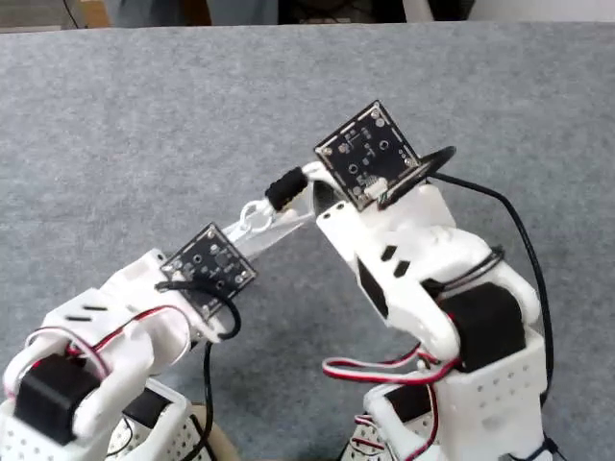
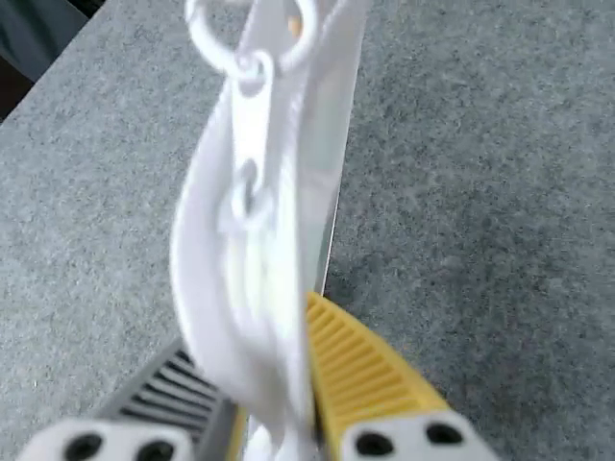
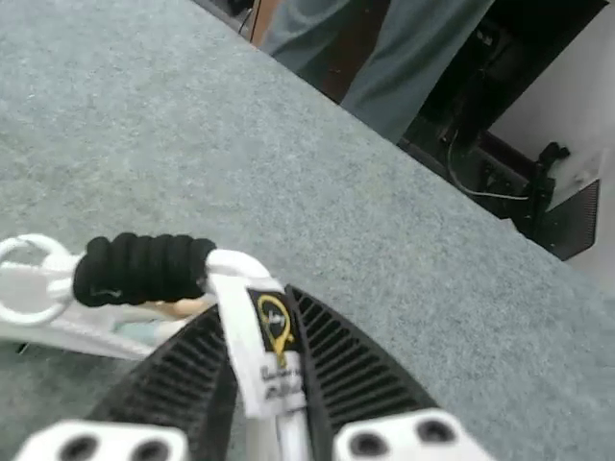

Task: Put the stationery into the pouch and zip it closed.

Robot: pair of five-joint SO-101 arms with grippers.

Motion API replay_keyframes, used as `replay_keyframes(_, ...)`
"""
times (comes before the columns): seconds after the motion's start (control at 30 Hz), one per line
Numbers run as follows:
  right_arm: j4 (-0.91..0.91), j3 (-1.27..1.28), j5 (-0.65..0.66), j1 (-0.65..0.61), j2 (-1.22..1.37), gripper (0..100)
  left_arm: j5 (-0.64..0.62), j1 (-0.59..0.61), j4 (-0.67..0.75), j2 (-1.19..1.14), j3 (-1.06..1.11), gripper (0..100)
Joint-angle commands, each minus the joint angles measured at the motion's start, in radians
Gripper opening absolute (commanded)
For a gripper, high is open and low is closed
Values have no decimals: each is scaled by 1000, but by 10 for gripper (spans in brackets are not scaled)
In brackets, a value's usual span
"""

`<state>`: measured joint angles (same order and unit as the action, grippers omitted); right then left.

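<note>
Over the grey table [image 1: 144, 125], the pouch [image 1: 274, 226] is held — the left gripper [image 2: 274, 384] pinches one end, the right gripper [image 3: 264, 379] the strap on its zipper pull — likely for zipping.

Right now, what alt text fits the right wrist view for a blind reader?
The right end effector is shut on the strap on the pouch's zipper pull, over the grey table. A black cord wrap sits beside a white ring.

light: bright, even, diffuse | shadows: faint, soft on table [image 1: 144, 115]
</note>
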<state>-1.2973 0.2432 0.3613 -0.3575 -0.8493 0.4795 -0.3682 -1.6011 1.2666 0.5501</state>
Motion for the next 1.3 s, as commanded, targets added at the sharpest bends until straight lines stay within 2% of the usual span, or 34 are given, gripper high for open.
replay_keyframes(0.0, 64, 28, 9, 58, -12, 12, -8, 4, -41, 9, -99, 28)
replay_keyframes(0.2, 78, 71, 11, 101, -12, 12, -12, 4, -63, 9, -128, 27)
replay_keyframes(0.33, 77, 96, 11, 123, -12, 12, -72, 4, -55, 9, -166, 27)
replay_keyframes(0.87, 78, 232, 11, 126, -12, 12, -189, 5, -55, 9, -397, 27)
replay_keyframes(1.13, 94, 254, 11, 146, -12, 12, -189, 5, -57, 9, -389, 27)
replay_keyframes(1.27, 109, 189, 11, 144, -12, 12, -189, 5, -55, 9, -312, 28)
